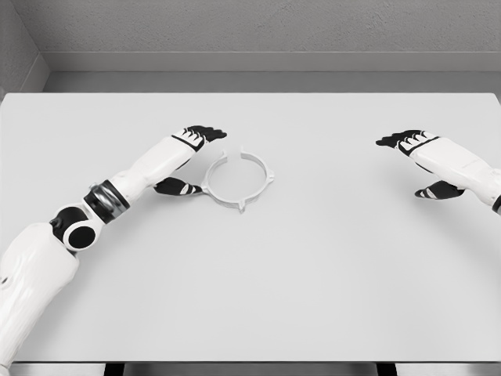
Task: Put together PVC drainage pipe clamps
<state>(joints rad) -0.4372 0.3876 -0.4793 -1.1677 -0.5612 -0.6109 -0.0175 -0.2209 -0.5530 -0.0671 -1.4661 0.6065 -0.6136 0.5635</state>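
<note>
Left arm entering from lower left: glossy white shells, a dark banded wrist joint, black disc at the elbow. Left hand spread wide beside the clamp, black-tipped fingers reaching past the ring's upper left, thumb just beside its lower-left edge. Nothing gripped; no clear contact with the ring visible. Likely poised this way to bracket the ring from two sides before closing.

Clamp left of the table's centre, lying flat: a thin, pale, near-translucent ring, hollow in the middle, with small lugs jutting at right and bottom and a faint upright tab at the top. Looks like smooth moulded plastic, light and prone to sliding if nudged. No pipe or mating piece in sight.

Table: matte, uniform light grey, bare across the middle.

Right hand well apart from the clamp, near the right edge, hovering low over the surface, fingers extended and relaxed, thumb dropped below, holding nothing. Probably parked clear, leaving the left to work alone.
</note>
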